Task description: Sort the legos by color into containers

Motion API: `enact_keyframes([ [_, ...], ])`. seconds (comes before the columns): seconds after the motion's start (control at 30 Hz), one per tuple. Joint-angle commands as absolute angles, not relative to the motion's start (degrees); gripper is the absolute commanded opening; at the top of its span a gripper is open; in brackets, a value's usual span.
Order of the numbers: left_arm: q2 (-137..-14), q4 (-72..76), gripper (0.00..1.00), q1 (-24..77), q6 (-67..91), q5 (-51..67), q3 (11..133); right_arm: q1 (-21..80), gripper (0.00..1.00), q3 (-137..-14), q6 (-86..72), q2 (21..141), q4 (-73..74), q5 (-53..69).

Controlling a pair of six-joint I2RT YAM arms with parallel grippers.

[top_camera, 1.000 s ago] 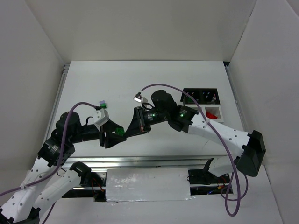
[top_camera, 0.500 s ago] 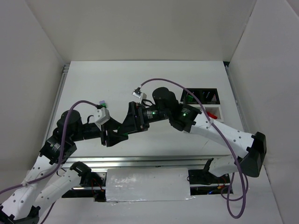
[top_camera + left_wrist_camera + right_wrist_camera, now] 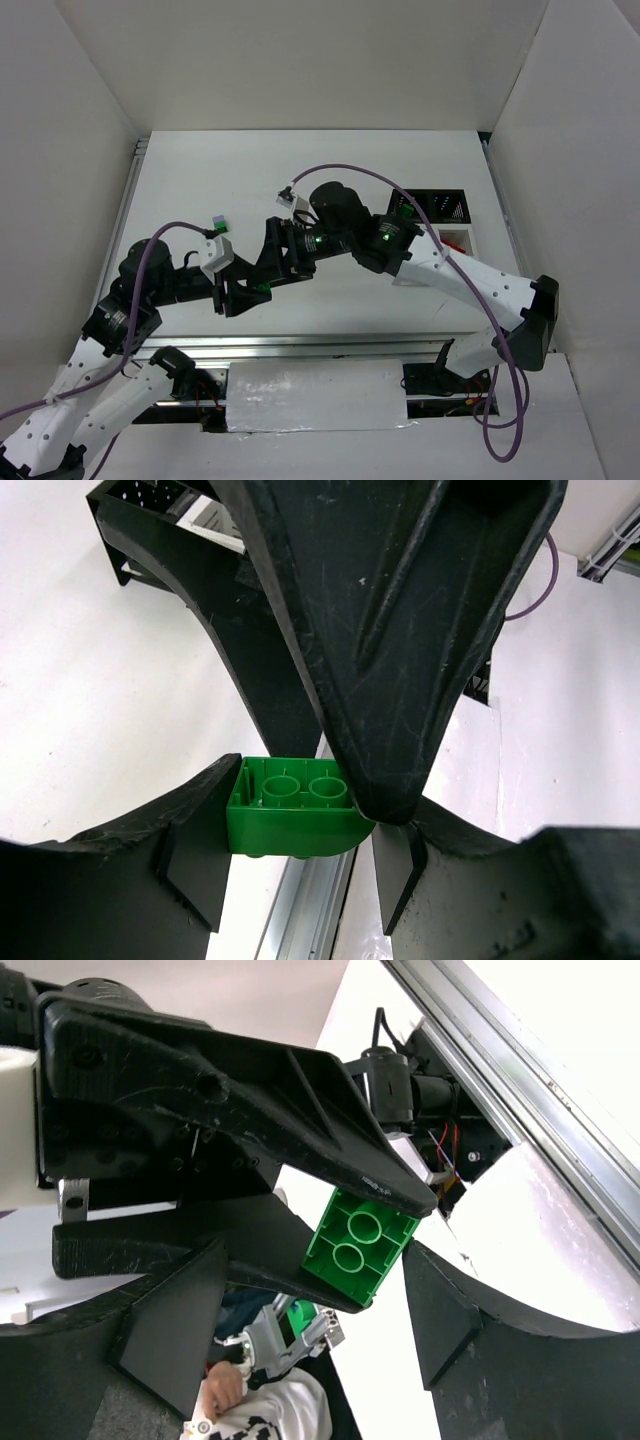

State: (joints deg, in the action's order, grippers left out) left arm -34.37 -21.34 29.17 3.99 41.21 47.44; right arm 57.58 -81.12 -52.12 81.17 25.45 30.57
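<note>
White tabletop (image 3: 400,160), white walls (image 3: 300,60) on my feed. My left gripper (image 3: 305,835) was clamped on the green lego (image 3: 360,1245), glossy plastic, two round rings on one face, one curved corner, held front-left of the table. I saw the right gripper (image 3: 318,1260) spread wide, scuffed matte fingers (image 3: 170,1340) either side of it.

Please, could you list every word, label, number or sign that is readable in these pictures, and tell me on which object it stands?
No text can be read in any of the views.
Green lego brick: plain round tubes, no lettering visible.
Left gripper holding it: only scratches on the black plastic.
Black container: small light specks, too small to read as characters.
</note>
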Motion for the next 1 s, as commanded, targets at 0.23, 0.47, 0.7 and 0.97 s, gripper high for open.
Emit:
enact_keyframes([
  [0.23,-34.2,-15.8,0.07,29.4,3.3,42.4,45.8,58.7,0.81,-84.9,-50.3,83.8,24.5,26.0],
  [0.47,-34.7,-15.3,0.07,29.4,2.8,38.9,46.1,59.9,0.81,-86.1,-47.0,87.4,30.8,23.5],
  [0.7,-40.6,-21.1,0.07,30.1,-3.7,37.3,52.1,59.8,0.54,-82.8,-44.6,84.7,30.7,22.8],
  [0.97,-41.6,-20.6,0.27,31.2,-2.9,32.3,51.0,59.7,0.0,-80.3,-46.0,82.2,26.4,27.9],
])
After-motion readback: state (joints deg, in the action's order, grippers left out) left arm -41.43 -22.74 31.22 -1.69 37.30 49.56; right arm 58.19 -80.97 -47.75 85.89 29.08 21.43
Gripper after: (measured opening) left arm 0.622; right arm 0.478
